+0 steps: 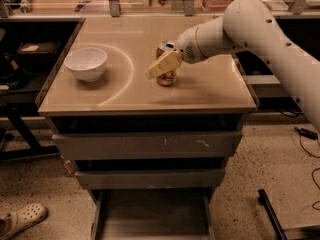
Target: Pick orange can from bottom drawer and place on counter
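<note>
The orange can (166,79) stands upright on the counter (200,91), right of the middle. My gripper (161,66) is at the can, reaching in from the right on the white arm (260,29). Its jaws are open around the can: the pale near finger (162,64) slants across the can's front, and the far finger is hidden behind the can. The can's silver top (165,46) shows above the finger. The bottom drawer (155,219) is pulled out at the foot of the cabinet, and I see nothing in it.
A white bowl (86,63) sits on the counter's left side inside the curved arc mark. Two closed grey drawers (147,145) are above the open one. A shelf with clutter runs behind the counter. A foot in a white clog (22,219) is on the floor at lower left.
</note>
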Controlling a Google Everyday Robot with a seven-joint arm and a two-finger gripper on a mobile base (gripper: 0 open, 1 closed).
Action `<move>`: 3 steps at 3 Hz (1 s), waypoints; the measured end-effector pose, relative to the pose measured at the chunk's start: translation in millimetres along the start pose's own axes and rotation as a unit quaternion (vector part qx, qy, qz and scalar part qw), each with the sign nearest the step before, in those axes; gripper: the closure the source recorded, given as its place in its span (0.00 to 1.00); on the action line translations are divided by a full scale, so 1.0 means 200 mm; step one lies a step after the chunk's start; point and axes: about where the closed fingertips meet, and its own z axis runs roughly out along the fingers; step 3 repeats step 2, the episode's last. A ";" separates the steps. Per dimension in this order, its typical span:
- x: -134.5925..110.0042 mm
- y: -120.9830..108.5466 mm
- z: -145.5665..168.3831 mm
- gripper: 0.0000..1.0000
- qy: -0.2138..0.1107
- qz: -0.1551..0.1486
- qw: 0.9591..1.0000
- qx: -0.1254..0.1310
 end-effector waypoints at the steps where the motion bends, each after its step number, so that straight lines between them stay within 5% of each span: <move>1: -0.14 -0.01 -0.16 0.00 -0.007 -0.014 0.999 0.030; 2: -0.32 -0.01 -0.44 0.00 0.000 -0.032 0.996 0.084; 3: -0.32 -0.01 -0.44 0.00 0.000 -0.032 0.996 0.084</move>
